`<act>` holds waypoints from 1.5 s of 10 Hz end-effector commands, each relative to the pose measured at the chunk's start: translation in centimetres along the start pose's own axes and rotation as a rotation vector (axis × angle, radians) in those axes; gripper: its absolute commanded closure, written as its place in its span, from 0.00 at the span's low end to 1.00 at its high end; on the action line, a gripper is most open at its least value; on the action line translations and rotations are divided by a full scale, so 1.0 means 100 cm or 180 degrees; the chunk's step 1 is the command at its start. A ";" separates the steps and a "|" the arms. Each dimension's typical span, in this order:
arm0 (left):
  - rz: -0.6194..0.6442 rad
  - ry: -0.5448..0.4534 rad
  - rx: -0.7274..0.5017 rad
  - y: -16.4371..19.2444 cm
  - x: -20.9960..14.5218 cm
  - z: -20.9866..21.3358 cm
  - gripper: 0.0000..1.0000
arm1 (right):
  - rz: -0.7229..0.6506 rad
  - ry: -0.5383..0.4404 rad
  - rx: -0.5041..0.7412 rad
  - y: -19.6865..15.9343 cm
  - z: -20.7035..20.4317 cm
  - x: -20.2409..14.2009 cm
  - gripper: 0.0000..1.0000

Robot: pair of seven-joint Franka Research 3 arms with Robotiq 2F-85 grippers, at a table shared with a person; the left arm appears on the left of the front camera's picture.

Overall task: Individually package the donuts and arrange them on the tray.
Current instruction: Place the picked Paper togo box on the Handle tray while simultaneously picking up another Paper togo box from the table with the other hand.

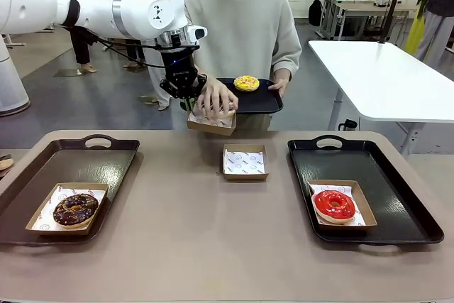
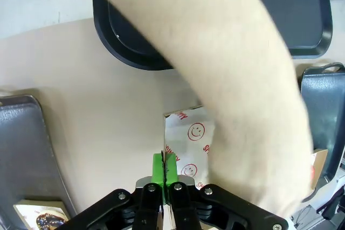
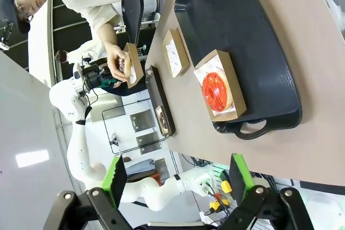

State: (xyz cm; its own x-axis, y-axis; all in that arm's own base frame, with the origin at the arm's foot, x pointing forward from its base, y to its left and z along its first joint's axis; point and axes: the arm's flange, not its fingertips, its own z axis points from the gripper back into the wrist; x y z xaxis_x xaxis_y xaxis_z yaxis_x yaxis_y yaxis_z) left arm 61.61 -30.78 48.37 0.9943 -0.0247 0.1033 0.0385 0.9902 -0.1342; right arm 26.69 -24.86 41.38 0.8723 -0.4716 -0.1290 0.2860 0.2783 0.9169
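Left hand (image 1: 184, 94) is clamped shut on the left wall of a cardboard box (image 1: 211, 124), which looks to be held off the bench (image 1: 177, 246) at its far edge, towards the person. The person's hand (image 1: 216, 98) is on top of the box. Whatever it's putting in is hidden under the fingers, so I can't tell which donut.

Right hand (image 3: 178, 179) is fully open, holding nothing, parked above the right side of the bench.

Donuts I can place:
- yellow donut (image 1: 246, 83): on the small black tray (image 1: 269, 101) the person holds
- chocolate sprinkled donut (image 1: 74, 208): boxed, on the left tray (image 1: 113, 154)
- red donut (image 1: 334, 204): boxed, on the right tray (image 1: 383, 168)

An empty box (image 1: 245, 162) sits mid-bench.

To do this step well:
- hold the box level and steady
- no wrist motion while the person's hand is over it
- thin wall, so a pinch at one edge will sag under load; tilt back slightly if it droops
- move only once their hand is clear

Print: the paper liner (image 2: 191, 138) has red smiley-face stamps. The red lettering beside them is cut off and unreadable.
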 end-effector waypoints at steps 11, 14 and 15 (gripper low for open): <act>0.0000 -0.0009 0.0004 0.003 -0.005 0.002 1.00 | 0.0010 -0.0004 0.0064 0.000 0.000 0.000 0.00; 0.0000 -0.0009 0.0004 0.003 -0.005 0.002 1.00 | 0.0010 -0.0004 0.0064 0.000 0.000 0.000 0.00; 0.0000 -0.0009 0.0004 0.003 -0.005 0.002 1.00 | 0.0010 -0.0004 0.0064 0.000 0.000 0.000 0.00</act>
State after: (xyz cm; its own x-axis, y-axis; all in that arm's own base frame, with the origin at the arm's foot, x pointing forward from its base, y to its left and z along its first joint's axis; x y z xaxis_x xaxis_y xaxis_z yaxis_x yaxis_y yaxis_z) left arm 61.61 -30.77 48.32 0.9944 -0.0248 0.1023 0.0384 0.9903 -0.1337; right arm 26.69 -24.85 41.39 0.8725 -0.4711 -0.1292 0.2860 0.2783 0.9169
